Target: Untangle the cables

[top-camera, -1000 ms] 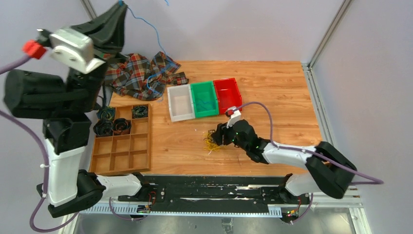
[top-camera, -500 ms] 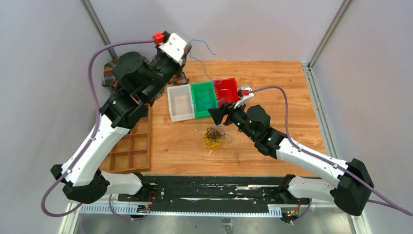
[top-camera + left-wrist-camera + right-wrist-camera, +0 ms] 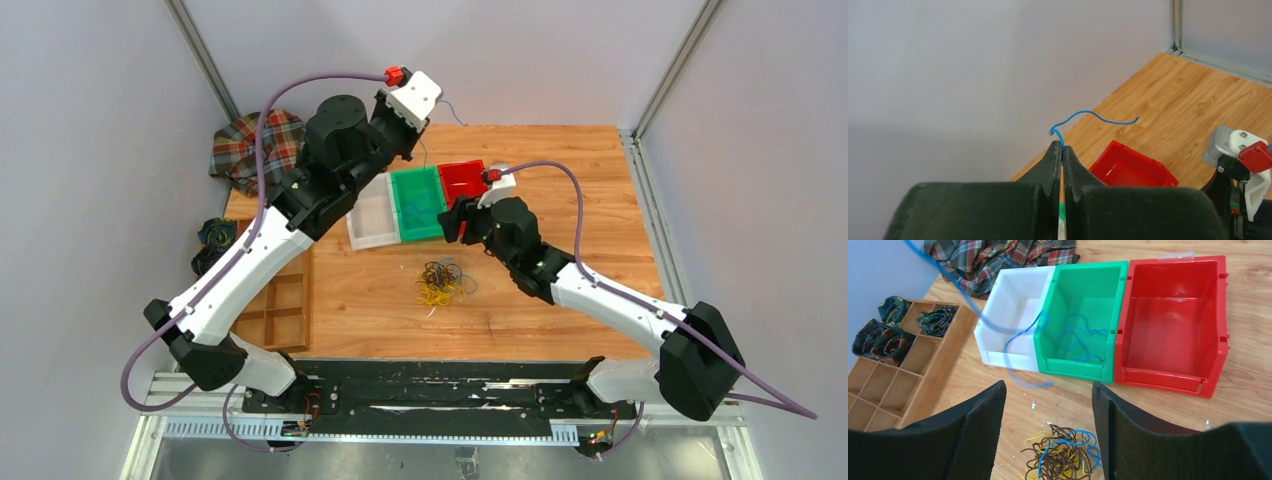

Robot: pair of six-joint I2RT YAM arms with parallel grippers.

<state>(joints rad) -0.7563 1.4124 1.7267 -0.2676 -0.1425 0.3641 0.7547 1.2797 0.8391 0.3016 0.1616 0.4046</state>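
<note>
Left claw [image 3: 1062, 148] was clamped on one thin blue wire strand [image 3: 1093, 114], lifted clear, tail trailing toward green plastic bin [image 3: 1088, 267] holding blue strands; likely colour-sorting. Right claw [image 3: 1048, 387] hung apart, empty, above tangled yellow, brown and blue cables [image 3: 1063, 460] on wooden table [image 3: 1168, 440].

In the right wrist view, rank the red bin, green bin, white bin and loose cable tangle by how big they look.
1. red bin
2. green bin
3. white bin
4. cable tangle
The bins may match; camera angle leaves that unsure.
</note>
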